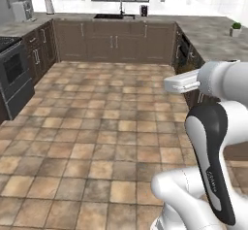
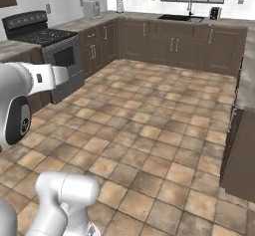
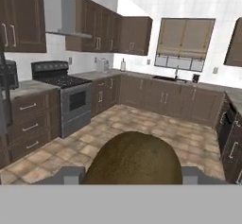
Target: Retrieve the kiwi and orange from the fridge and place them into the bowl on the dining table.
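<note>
While your gripper (image 3: 130, 173) pinches the kiwi (image 3: 133, 160) mid-transit, watch it: a jolt could roll the fruit free.

Home kitchen: dark brown wall cabinets (image 3: 97, 29), black-topped steel range (image 3: 64, 93) under a grey hood (image 3: 61, 15), sink (image 1: 114, 16) below a blinded window (image 3: 184, 41), brown stone-tile floor (image 1: 97, 141).

Kiwi (image 3: 133, 159): brown, fuzzy, rounded, held between hand's (image 3: 133, 175) two fingertips, above tiled floor
</note>
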### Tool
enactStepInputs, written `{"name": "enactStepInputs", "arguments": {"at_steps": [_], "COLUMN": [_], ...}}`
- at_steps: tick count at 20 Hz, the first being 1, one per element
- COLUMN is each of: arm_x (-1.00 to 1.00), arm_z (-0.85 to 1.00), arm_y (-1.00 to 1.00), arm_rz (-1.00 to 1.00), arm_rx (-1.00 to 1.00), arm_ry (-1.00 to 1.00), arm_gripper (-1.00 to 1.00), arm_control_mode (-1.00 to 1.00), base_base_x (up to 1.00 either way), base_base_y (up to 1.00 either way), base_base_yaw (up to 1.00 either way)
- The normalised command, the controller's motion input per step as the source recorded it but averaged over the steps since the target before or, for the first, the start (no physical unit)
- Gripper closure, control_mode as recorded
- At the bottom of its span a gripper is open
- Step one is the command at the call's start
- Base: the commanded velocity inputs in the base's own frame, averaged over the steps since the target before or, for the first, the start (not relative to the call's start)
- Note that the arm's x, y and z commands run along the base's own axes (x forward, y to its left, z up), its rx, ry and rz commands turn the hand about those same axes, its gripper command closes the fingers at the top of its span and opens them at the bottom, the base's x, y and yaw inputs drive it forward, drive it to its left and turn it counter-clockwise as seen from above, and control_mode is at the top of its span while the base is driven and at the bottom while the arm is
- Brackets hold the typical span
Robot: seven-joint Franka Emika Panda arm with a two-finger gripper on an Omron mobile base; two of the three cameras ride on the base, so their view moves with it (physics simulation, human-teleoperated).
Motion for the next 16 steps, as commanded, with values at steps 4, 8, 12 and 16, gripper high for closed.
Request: {"name": "enactStepInputs", "arguments": {"at_steps": [4, 8, 12, 16], "arm_x": [0.00, 0.00, 0.00, 0.00], "arm_z": [0.00, 0.00, 0.00, 0.00], "arm_y": [0.00, 0.00, 0.00, 0.00], "arm_rz": [0.00, 0.00, 0.00, 0.00], "arm_rx": [0.00, 0.00, 0.00, 0.00], "arm_ry": [0.00, 0.00, 0.00, 0.00], "arm_gripper": [1.00, 1.00, 1.00, 1.00], "arm_control_mode": [1.00, 1.00, 1.00, 1.00], "base_base_x": [-0.55, -0.16, -0.01, 0.04], "base_base_y": [-0.75, -0.88, -0.97, -0.97], "base_base_yaw": [-0.43, -0.40, -0.41, -0.42]}}
